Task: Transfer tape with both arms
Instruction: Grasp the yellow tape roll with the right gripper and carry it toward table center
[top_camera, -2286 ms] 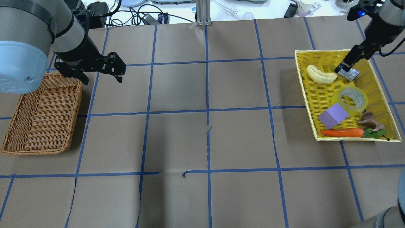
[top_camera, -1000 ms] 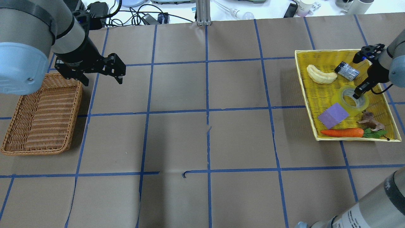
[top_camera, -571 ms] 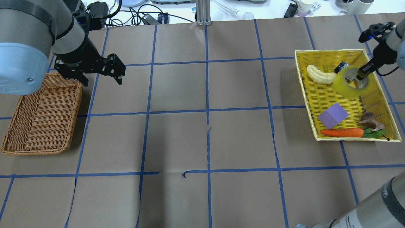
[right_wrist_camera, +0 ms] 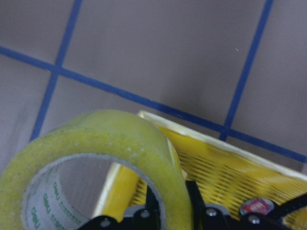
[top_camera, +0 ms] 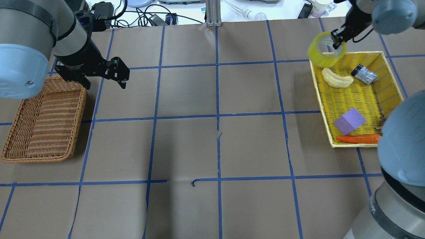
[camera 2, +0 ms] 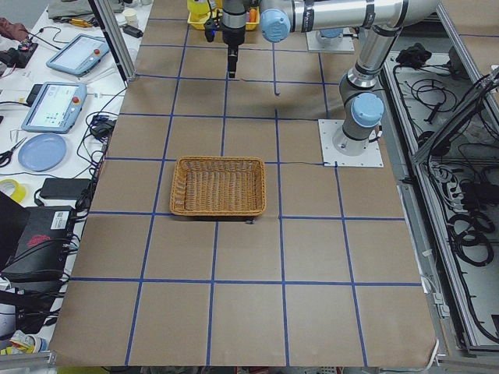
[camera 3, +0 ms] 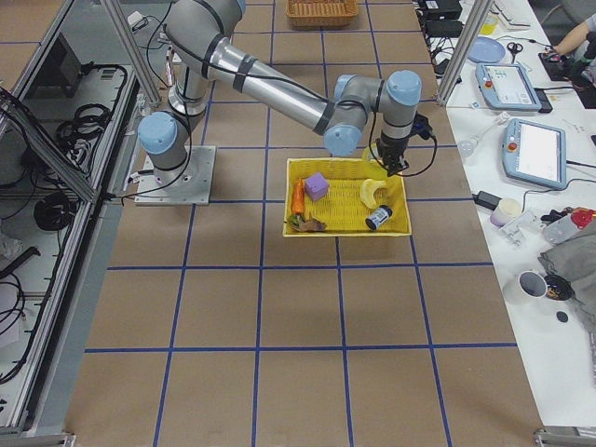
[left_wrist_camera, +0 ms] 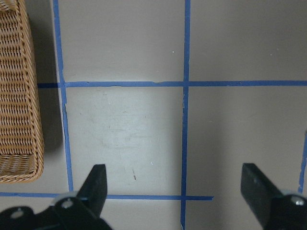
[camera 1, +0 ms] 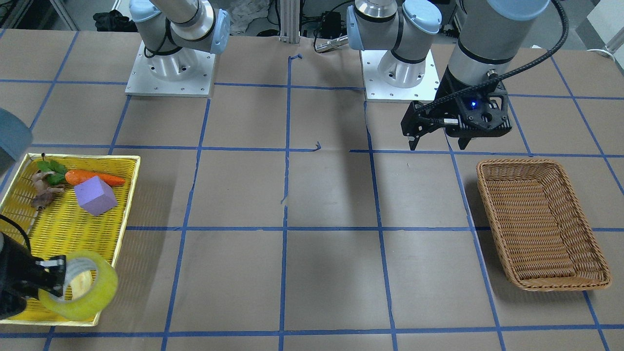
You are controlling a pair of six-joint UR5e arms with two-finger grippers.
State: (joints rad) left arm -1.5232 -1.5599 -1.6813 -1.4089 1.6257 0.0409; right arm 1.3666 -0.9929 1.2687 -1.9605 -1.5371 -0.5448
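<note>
Tape first: you see the wide roll of translucent yellow packing tape (top_camera: 320,56) tilted above the corner of the yellow woven plastic tray (top_camera: 358,53). The black right gripper (top_camera: 336,41) pinches its wall, one finger inside the core and one outside. Your black left gripper (top_camera: 113,71) hangs with fingers spread wide, holding nothing, just beside the brown wicker basket (top_camera: 43,116) and well apart from the tape.

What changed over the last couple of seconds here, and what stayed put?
The right gripper reached into the tape, shut on its wall and lifted it off the floor of the yellow tray. The tape now hangs tilted over the tray's far corner toward the table's middle. The left gripper stayed open beside the wicker basket. The purple block, carrot and small cylinder did not move.
</note>
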